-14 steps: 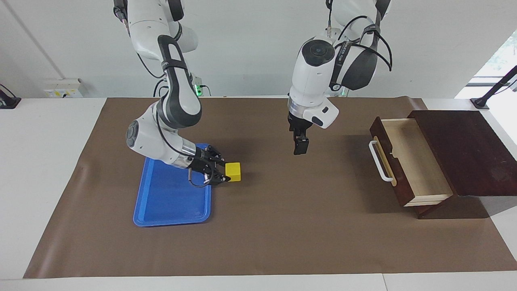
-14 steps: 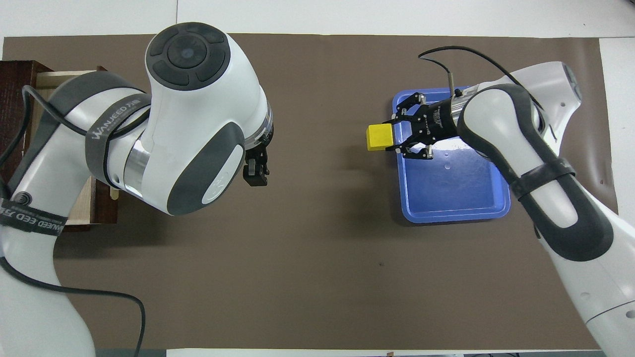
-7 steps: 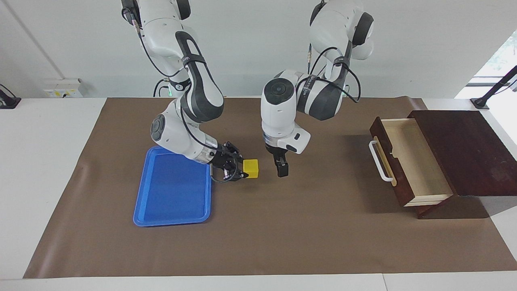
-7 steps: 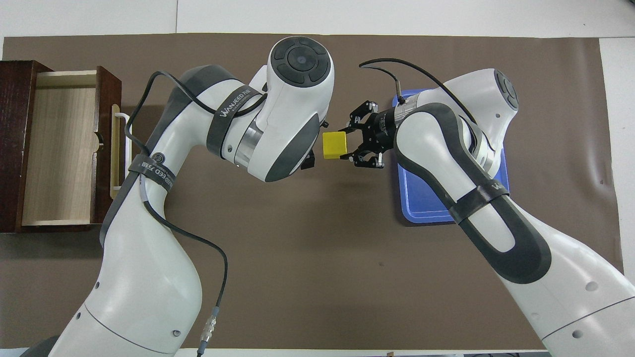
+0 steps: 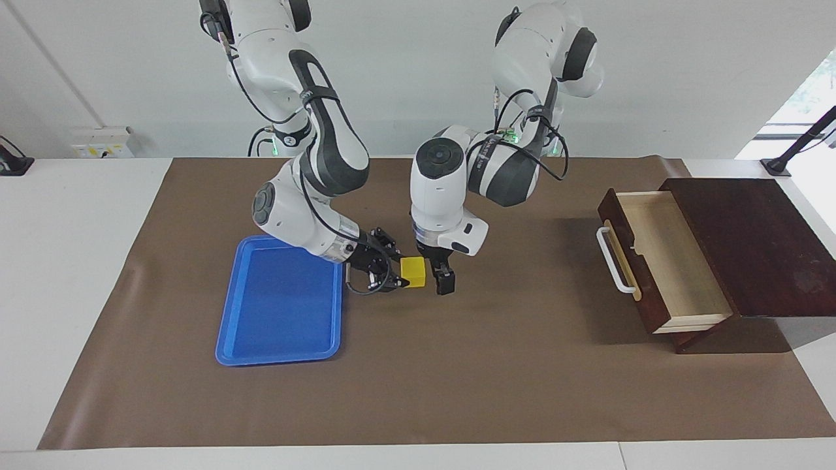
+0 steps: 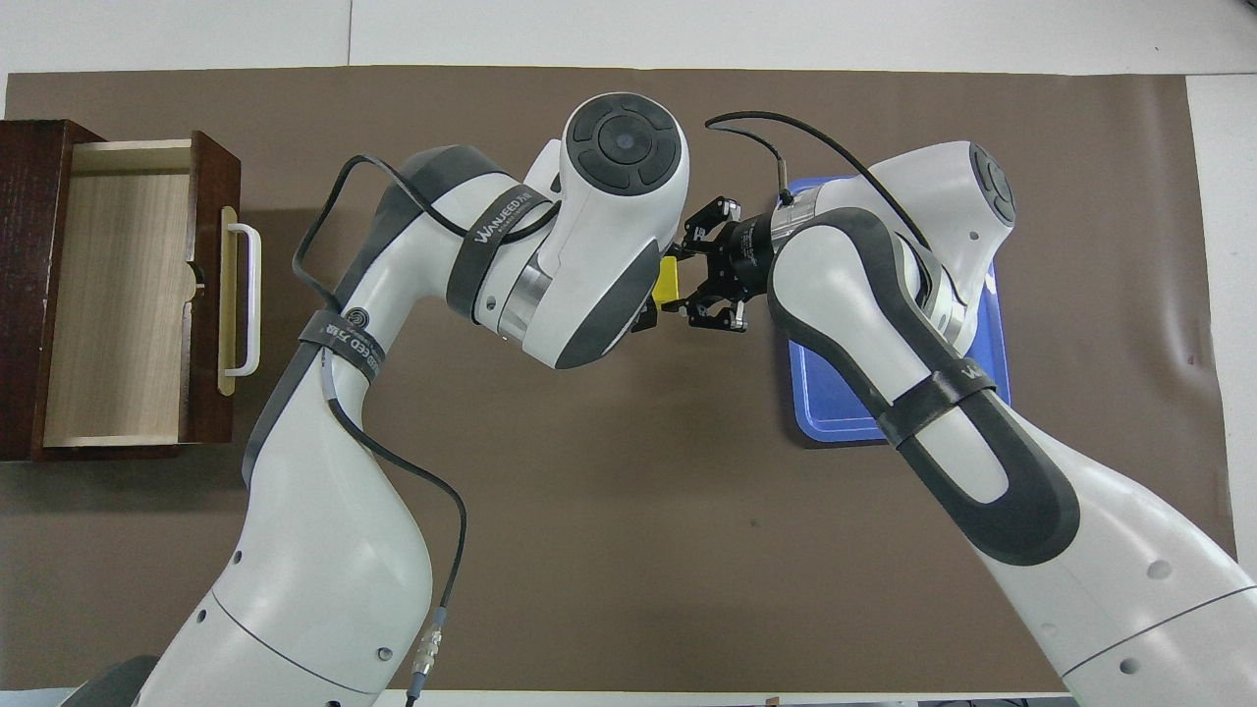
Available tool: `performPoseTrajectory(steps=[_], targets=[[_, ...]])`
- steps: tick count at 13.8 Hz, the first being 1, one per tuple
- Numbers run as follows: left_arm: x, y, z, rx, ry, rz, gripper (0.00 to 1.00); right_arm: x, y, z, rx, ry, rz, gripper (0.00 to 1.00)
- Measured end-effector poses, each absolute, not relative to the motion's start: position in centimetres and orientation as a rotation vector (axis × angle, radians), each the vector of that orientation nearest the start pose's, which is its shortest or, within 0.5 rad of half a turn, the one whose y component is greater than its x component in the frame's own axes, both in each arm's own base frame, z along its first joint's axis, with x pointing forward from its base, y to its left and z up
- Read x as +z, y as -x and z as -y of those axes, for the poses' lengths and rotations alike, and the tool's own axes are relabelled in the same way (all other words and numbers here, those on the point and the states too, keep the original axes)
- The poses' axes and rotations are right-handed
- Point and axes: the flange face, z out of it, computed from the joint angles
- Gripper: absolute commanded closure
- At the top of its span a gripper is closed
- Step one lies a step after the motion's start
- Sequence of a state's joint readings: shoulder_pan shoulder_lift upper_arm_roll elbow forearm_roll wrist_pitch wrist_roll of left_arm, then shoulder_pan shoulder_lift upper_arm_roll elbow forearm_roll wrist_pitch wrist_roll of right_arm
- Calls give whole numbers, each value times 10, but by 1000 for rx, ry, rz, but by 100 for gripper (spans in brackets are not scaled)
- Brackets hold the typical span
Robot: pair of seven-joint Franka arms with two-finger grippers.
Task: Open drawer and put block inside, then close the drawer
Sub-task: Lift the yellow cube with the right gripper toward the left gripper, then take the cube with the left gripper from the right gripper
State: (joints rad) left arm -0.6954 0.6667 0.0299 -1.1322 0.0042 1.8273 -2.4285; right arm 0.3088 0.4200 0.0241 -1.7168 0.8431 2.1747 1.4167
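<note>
The yellow block (image 5: 413, 271) is held by my right gripper (image 5: 399, 275), which is shut on it from the tray's side, a little above the brown mat. My left gripper (image 5: 442, 279) points down right beside the block, on the drawer's side of it. In the overhead view the block (image 6: 668, 282) shows only partly, between the right gripper (image 6: 689, 290) and the left arm's wrist, which hides the left gripper. The drawer (image 5: 676, 261) stands pulled open at the left arm's end of the table, its pale inside empty, and it also shows in the overhead view (image 6: 118, 295).
A blue tray (image 5: 281, 303) lies empty on the mat toward the right arm's end, partly under the right arm in the overhead view (image 6: 825, 393). The dark brown box (image 5: 751, 241) holds the drawer. The white bar handle (image 5: 614, 261) faces the middle of the table.
My right gripper carried the block off the tray's edge toward the table's middle. My left arm swung from near the drawer toward the block and lowered its gripper beside it.
</note>
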Motion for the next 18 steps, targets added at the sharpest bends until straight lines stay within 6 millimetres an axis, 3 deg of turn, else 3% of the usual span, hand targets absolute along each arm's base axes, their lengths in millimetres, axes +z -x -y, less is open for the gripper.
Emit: performPoseTrajectory(steps=[6, 7, 8, 9, 10, 11, 17, 18], targets=[[407, -570, 476, 37, -2029, -2387, 0, 359, -625, -247, 701, 1820, -1824, 100], [404, -568, 477, 37, -2035, -2389, 11, 358, -625, -247, 701, 1820, -1824, 100], [401, -566, 478, 37, -2040, -2388, 42, 358, -625, -247, 701, 1820, -1824, 100], [399, -565, 480, 37, -2044, -2385, 60, 358, -625, -247, 701, 1820, -1824, 100], [398, -564, 481, 42, -2044, -2379, 90, 358, -625, -247, 704, 1821, -1824, 100], [399, -566, 480, 50, -2039, -2375, 100, 356, -624, -247, 710, 1824, -1826, 100], [399, -567, 479, 51, -2070, -2348, 100, 356, -624, -246, 708, 1824, -1826, 100], [399, -567, 478, 51, -2071, -2348, 100, 356, -624, -246, 708, 1824, -1826, 80]])
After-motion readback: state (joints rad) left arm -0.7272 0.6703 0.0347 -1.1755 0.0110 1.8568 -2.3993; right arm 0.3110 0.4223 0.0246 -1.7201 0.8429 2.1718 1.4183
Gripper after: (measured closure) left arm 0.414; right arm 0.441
